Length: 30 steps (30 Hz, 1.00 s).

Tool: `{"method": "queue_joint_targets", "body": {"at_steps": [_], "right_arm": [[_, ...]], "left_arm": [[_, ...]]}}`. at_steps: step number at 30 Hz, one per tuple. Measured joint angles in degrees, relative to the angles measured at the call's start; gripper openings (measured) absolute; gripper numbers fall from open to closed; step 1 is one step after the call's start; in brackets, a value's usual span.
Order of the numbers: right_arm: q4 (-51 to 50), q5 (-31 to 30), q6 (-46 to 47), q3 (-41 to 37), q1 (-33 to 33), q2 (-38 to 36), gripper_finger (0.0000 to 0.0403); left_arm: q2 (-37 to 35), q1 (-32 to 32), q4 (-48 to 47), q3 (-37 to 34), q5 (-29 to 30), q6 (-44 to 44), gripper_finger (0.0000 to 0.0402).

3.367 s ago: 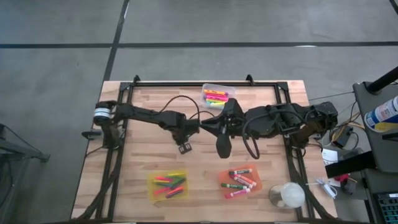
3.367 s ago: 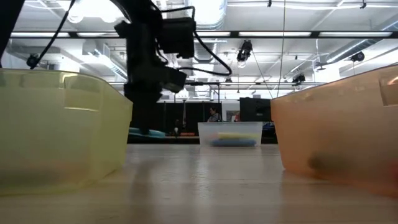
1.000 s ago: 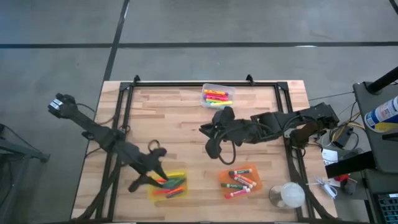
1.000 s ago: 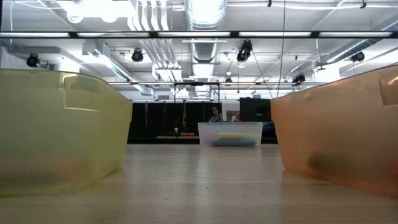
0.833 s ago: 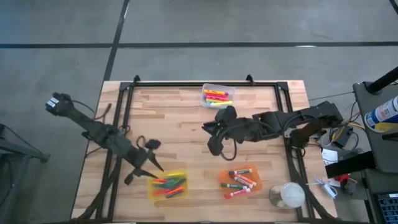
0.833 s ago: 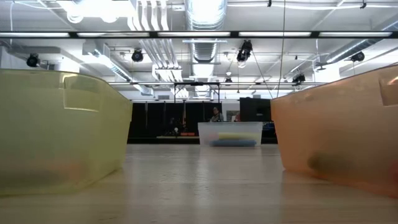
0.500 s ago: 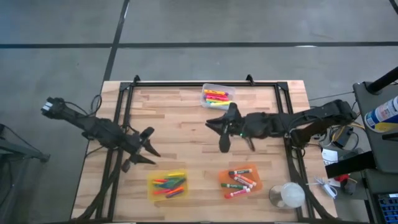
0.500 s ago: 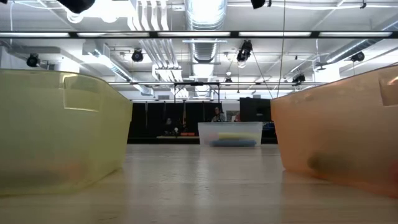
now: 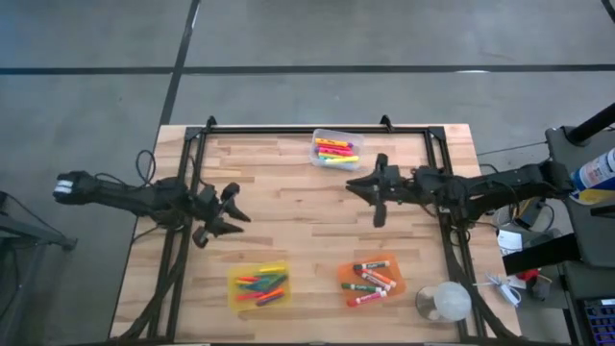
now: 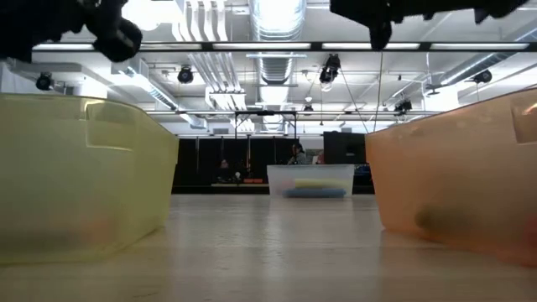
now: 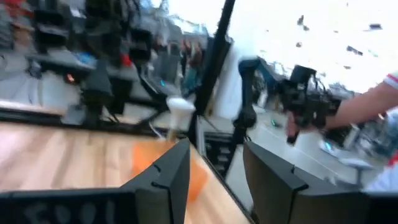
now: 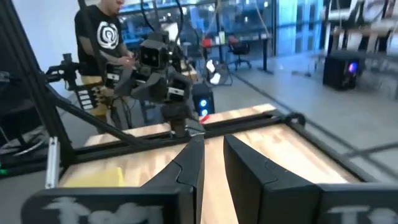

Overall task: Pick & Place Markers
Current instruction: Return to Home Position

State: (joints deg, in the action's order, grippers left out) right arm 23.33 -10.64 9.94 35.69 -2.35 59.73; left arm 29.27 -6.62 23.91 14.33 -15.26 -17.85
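The markers lie in three bins: a clear bin (image 9: 335, 149) at the far middle, a yellow bin (image 9: 259, 285) and an orange bin (image 9: 371, 279) near the front edge. My left gripper (image 9: 235, 207) hangs open and level over the table's left part, beyond the yellow bin, with nothing between its fingers (image 11: 165, 180). My right gripper (image 9: 354, 183) hangs level right of the table's middle, between the clear bin and the orange bin. A narrow gap shows between its fingers (image 12: 193, 165), and that gap holds nothing.
Black frame rails (image 9: 192, 173) run along the table's left, far and right sides. A white round object (image 9: 447, 303) sits at the near right corner. Bare wood (image 9: 298, 231) lies between the arms. A person (image 12: 102, 43) stands beyond the table's left side.
My left gripper has drawn back from near the table's middle toward the left and tipped up to level. My right gripper has pulled away from the middle toward the right edge and also levelled out. Both arms now show at the top of the low view.
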Motion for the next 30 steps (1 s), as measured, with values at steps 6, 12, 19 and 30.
{"method": "queue_joint_targets", "body": {"at_steps": [6, 12, 19, 30], "right_arm": [[1.6, 3.4, -5.5, -10.1, 2.5, -9.7, 0.0057], [1.2, 0.3, -7.7, -18.4, 2.9, -18.4, 0.0057], [3.0, -1.9, -5.7, -25.9, 2.8, -28.2, 0.0057], [2.4, 2.0, -12.9, -29.7, 2.7, -41.5, 0.0057]], "left_arm": [[-1.8, 5.1, 3.6, -6.3, -0.2, -0.3, 0.0144], [-3.4, 6.2, 5.5, -9.0, -0.2, -1.7, 0.0144], [-7.3, 6.2, 8.5, -10.3, 3.2, -1.4, 0.0144], [-20.1, 6.2, 7.3, -13.8, 3.2, -1.0, 0.0144]]}}
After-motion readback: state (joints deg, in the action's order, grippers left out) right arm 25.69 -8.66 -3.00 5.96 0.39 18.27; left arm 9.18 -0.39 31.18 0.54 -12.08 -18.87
